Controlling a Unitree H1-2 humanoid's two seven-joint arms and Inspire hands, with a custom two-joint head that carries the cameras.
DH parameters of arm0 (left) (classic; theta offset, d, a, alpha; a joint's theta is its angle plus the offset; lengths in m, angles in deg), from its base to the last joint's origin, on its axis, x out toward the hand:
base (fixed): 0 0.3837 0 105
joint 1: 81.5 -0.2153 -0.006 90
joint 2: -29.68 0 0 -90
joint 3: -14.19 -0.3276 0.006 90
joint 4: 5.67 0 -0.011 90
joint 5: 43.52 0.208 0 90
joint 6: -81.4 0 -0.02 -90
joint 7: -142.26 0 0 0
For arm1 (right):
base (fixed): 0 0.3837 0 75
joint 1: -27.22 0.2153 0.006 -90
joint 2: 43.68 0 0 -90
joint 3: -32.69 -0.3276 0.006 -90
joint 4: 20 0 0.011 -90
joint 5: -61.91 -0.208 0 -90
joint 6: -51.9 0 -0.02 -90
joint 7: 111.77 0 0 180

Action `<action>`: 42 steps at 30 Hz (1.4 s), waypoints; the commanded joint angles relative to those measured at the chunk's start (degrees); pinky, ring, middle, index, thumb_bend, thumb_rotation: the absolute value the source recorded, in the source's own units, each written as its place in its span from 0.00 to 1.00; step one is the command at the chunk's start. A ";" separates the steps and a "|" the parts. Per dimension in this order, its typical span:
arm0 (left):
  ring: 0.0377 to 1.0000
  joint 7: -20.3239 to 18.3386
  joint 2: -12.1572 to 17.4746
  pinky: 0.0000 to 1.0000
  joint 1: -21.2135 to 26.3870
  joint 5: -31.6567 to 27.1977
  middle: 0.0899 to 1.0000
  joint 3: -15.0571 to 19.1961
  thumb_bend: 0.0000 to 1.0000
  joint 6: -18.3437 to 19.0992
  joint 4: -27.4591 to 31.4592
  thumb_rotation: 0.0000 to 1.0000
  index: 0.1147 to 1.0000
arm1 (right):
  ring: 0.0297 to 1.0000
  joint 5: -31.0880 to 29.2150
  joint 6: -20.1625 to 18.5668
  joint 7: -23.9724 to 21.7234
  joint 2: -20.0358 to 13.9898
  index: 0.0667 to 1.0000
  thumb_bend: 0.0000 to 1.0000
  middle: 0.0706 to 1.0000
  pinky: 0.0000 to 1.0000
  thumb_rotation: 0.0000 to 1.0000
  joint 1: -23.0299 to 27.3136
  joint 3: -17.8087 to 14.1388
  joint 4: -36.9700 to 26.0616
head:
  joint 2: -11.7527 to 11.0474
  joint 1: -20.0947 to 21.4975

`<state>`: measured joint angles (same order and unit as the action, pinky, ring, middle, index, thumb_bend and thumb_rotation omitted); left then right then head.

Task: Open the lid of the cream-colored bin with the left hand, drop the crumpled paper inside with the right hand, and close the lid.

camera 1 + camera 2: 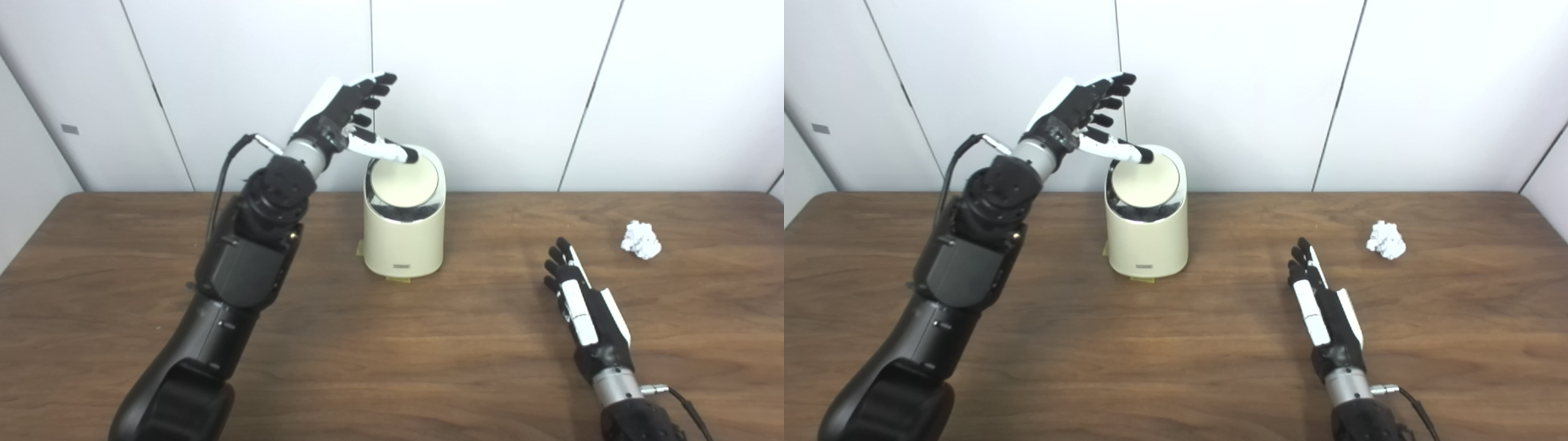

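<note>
Left hand (343, 113) raised, fingers spread; right hand (582, 300) low, flat, open.

A cream-coloured cylindrical plastic bin (403, 236) is topped by a matching cream round lid (404, 182) edged in shiny chrome, with a dark band below it. The crumpled paper ball (641, 239) is white, and the wooden table (392, 367) is streaked in dark brown grain. Black and white are combined on the left hand (346, 116) and the right hand (585, 306).
</note>
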<state>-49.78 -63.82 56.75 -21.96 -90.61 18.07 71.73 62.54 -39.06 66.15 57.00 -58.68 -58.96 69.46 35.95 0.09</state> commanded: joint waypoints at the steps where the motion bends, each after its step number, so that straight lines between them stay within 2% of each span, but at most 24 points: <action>1: 0.88 1.72 0.34 0.75 4.54 2.96 0.91 -0.82 0.92 -0.72 -0.20 0.06 0.94 | 0.96 0.12 1.14 0.59 0.68 1.00 0.55 0.98 0.96 0.96 0.38 0.23 -0.96 | 0.12 0.09; 7: 0.88 2.80 0.59 0.75 5.61 8.80 0.89 -4.77 0.92 -1.82 -2.28 0.01 0.92 | 0.96 -1.52 1.65 0.61 1.64 1.00 0.55 0.98 0.97 0.94 0.41 -0.37 -1.32 | 0.63 0.03; 10: 0.87 3.07 1.38 0.70 5.73 12.70 0.90 -7.55 0.91 -3.42 -2.62 0.00 0.93 | 0.96 -2.70 2.36 0.39 2.13 1.00 0.57 0.97 0.98 0.93 0.44 -0.71 -1.24 | 0.70 -0.07; 17: 0.92 3.86 2.97 0.83 6.55 20.23 0.94 -12.07 0.91 -6.56 -4.53 0.00 0.92 | 0.96 -2.41 3.23 0.26 2.07 1.00 0.58 0.96 0.98 0.95 0.16 -0.50 -1.23 | -0.02 -0.37; 22: 0.89 4.72 3.85 0.81 7.23 25.04 0.91 -14.28 0.93 -8.90 -6.36 0.00 0.91 | 0.96 -2.85 3.36 0.09 2.16 1.00 0.57 0.96 1.00 0.96 0.01 -0.55 -1.64 | 0.32 -0.28; 25: 0.90 4.88 4.36 0.83 7.29 27.74 0.90 -15.44 0.93 -10.02 -6.77 0.00 0.91 | 0.96 -2.50 3.23 0.33 2.26 1.00 0.57 0.96 1.00 0.96 -0.07 -0.45 -1.98 | 0.50 -0.10; 29: 0.89 5.77 5.63 0.86 6.97 32.57 0.88 -18.33 0.96 -13.26 -7.30 0.00 0.89 | 0.96 -2.73 3.23 0.26 2.31 1.00 0.57 0.96 1.00 0.96 -0.04 -0.39 -2.20 | 0.71 -0.06; 32: 0.89 5.55 6.59 0.83 6.42 35.45 0.88 -20.02 0.99 -15.65 -7.21 0.00 0.89 | 0.97 -3.31 2.84 0.22 2.41 1.00 0.57 0.96 1.00 0.95 0.05 -0.60 -2.39 | 0.72 -0.12; 39: 0.90 2.65 6.97 0.87 4.91 37.42 0.89 -20.06 1.00 -16.69 -5.80 0.00 0.91 | 0.97 -3.66 2.63 0.45 2.44 1.00 0.58 0.97 1.00 0.94 0.12 -0.79 -2.66 | 1.01 0.09; 42: 0.89 2.04 5.85 0.86 3.47 33.20 0.88 -15.92 0.99 -15.27 -3.66 0.00 0.91 | 0.96 -3.69 2.41 0.69 2.46 1.00 0.60 0.96 1.00 0.95 0.13 -0.93 -2.75 | 1.19 -0.20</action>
<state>-46.69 -58.31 60.24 12.31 -107.91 1.45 67.26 59.30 -38.25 66.49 58.92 -59.42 -59.71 68.40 37.09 -0.09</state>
